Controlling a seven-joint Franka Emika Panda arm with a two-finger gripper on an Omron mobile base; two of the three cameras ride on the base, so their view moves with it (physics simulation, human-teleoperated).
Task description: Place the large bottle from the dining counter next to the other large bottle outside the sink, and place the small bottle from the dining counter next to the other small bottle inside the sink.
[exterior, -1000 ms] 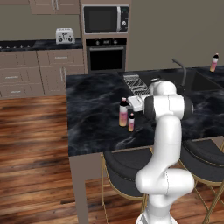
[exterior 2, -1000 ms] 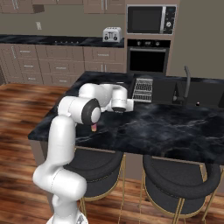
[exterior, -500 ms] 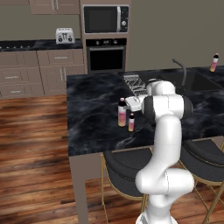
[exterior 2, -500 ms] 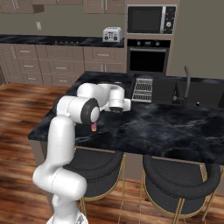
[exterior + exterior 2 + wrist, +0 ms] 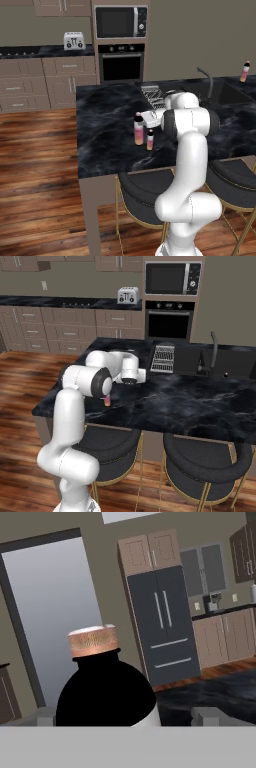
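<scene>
Open end effector (image 5: pixel 144 118) at large bottle (image 5: pixel 138 130), small bottle (image 5: pixel 150 140) beside.

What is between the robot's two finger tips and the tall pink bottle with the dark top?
Nothing. In the hand view the tall pink bottle with its dark shoulder and copper cap sits right between the open gripper, no other thing in the way.

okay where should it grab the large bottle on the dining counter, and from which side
Grip the large bottle around its straight body, below the narrowing neck and cap, coming in level from the sink side. It stands upright, and the open gripper already faces it there, fingers either side.
</scene>
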